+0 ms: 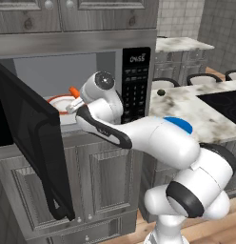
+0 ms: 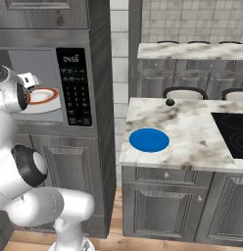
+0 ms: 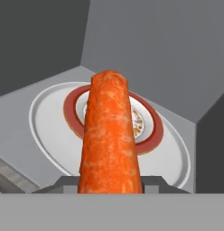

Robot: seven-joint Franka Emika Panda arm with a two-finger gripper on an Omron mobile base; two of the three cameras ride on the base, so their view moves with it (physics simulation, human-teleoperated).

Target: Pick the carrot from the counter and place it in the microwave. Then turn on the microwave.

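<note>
The carrot (image 3: 109, 135), an orange stick, stands between my fingertips (image 3: 63, 184) in the hand view, pointing away from the hand. My gripper (image 1: 72, 99) is shut on the carrot (image 1: 73, 91) and reaches into the open cavity of the black microwave (image 1: 135, 86). The carrot hangs just above a red-rimmed white plate (image 3: 147, 131) on the round turntable (image 3: 46, 131); no contact with the plate shows. In the right base view my gripper (image 2: 27, 80) sits at the left of the microwave (image 2: 73, 86), over the same plate (image 2: 44, 95).
The microwave's dark door (image 1: 29, 138) swings out wide on the left. The marble counter (image 2: 192, 127) to the right carries a round blue plate (image 2: 149, 139), a small dark knob-like object (image 2: 169, 102) and a black cooktop (image 2: 233, 130). Grey cabinets stand below.
</note>
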